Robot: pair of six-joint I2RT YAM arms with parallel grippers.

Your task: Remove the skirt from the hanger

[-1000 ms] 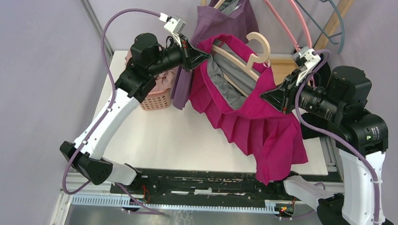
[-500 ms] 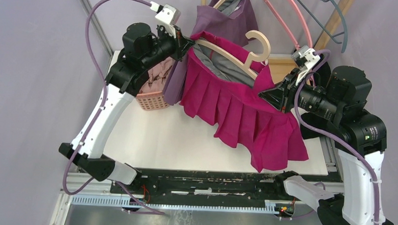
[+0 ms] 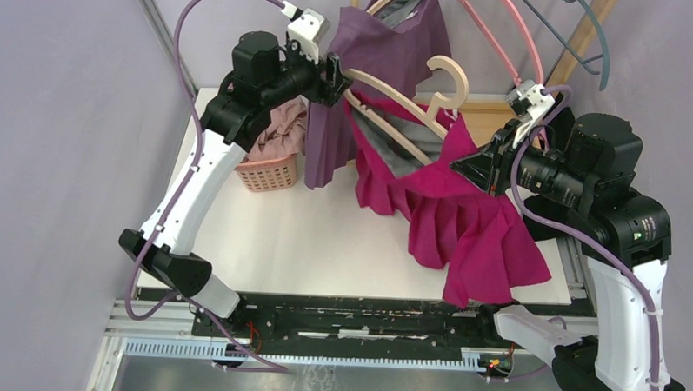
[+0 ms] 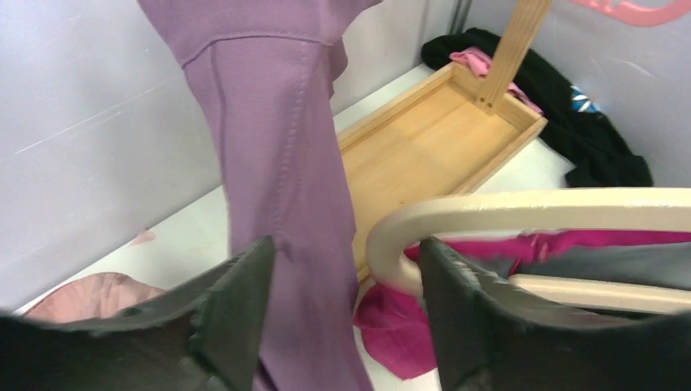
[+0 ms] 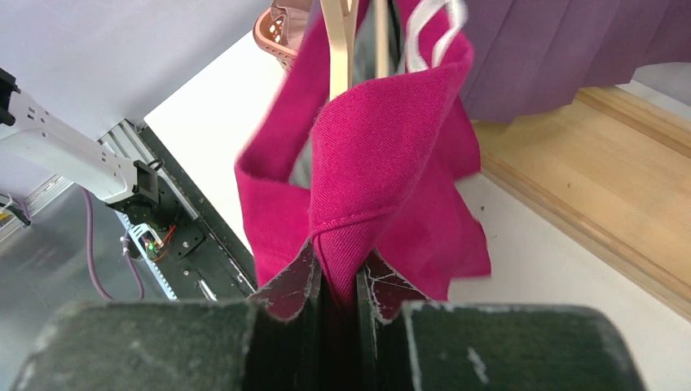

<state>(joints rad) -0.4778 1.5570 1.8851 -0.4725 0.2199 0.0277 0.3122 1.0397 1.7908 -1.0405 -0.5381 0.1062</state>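
The magenta pleated skirt (image 3: 464, 226) hangs in the air from my right gripper (image 3: 468, 165), which is shut on a fold of its waistband (image 5: 383, 147). Its left side droops below the pale wooden hanger (image 3: 399, 97), whose left arm is bare. My left gripper (image 3: 337, 78) stands open at that bare left end. In the left wrist view the hanger's rounded tip (image 4: 456, 220) lies just in front of the right finger, with magenta cloth (image 4: 391, 326) below it. The right wrist view shows the right gripper (image 5: 336, 273) pinching the cloth, and the hanger's bars (image 5: 338, 41) rising behind.
A purple skirt (image 3: 374, 66) hangs on another hanger right beside my left gripper, behind its fingers (image 4: 236, 301). A pink basket (image 3: 270, 171) of clothes sits at the left. A wooden rack base (image 4: 440, 138) and dark clothes (image 4: 587, 138) lie behind.
My left gripper has opened and let go of the skirt's left edge. That side of the skirt has slid off the hanger's left arm and dropped. The right gripper keeps its hold.
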